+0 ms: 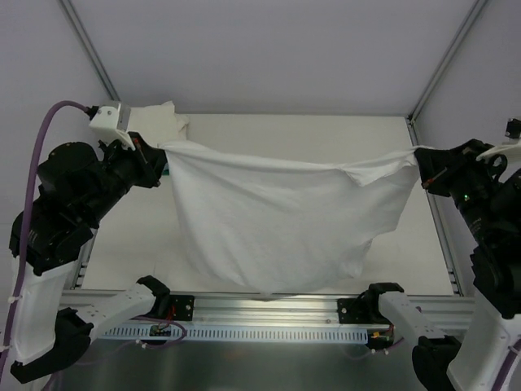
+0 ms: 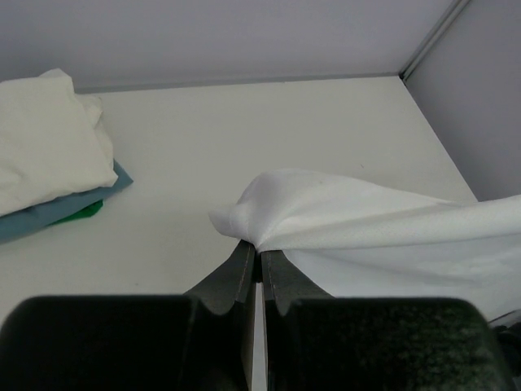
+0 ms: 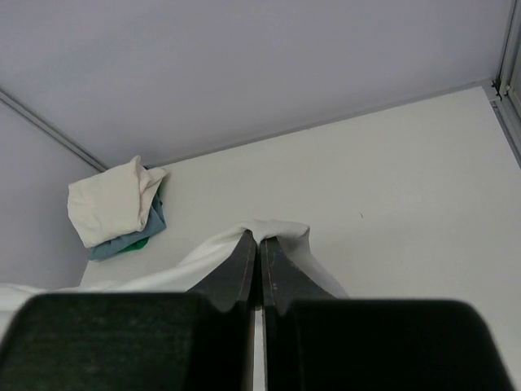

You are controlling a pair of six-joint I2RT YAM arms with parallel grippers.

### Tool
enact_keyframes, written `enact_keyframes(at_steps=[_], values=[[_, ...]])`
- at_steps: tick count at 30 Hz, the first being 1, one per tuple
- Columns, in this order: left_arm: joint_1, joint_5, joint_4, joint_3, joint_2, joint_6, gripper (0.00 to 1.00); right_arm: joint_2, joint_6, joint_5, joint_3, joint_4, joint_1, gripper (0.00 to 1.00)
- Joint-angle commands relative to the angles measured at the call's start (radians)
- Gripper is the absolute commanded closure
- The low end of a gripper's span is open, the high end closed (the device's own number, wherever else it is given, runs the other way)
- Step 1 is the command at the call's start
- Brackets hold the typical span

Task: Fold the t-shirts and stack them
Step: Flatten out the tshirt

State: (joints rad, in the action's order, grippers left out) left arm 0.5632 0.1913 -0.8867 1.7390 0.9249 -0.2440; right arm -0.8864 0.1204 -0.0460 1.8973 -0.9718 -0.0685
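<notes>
One white t-shirt (image 1: pixel 285 220) hangs spread in the air between my two grippers, its lower edge drooping toward the near side of the white table (image 1: pixel 326 134). My left gripper (image 1: pixel 161 151) is shut on its left top corner. In the left wrist view that gripper (image 2: pixel 259 249) pinches a bunched fold of the t-shirt (image 2: pixel 366 220). At the right, my right gripper (image 1: pixel 418 157) is shut on the other top corner, and the right wrist view shows this gripper (image 3: pixel 259 238) closed on the cloth (image 3: pixel 286 232). A folded white t-shirt (image 1: pixel 167 122) lies at the back left corner.
The folded white shirt (image 2: pixel 45 151) rests on a teal-blue flat item (image 2: pixel 73 205) with a bit of green (image 2: pixel 85 212) under it. This pile (image 3: pixel 114 204) sits against the back wall. A metal rail (image 1: pixel 269 308) runs along the table's near edge.
</notes>
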Motion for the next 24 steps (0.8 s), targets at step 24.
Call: enact_keyframes(at_steps=[24], values=[[-0.121,0.128,0.632,-0.156,0.791,0.173,1.00,-0.931,0.015,-0.164,-0.063,0.591,0.010,1.00]])
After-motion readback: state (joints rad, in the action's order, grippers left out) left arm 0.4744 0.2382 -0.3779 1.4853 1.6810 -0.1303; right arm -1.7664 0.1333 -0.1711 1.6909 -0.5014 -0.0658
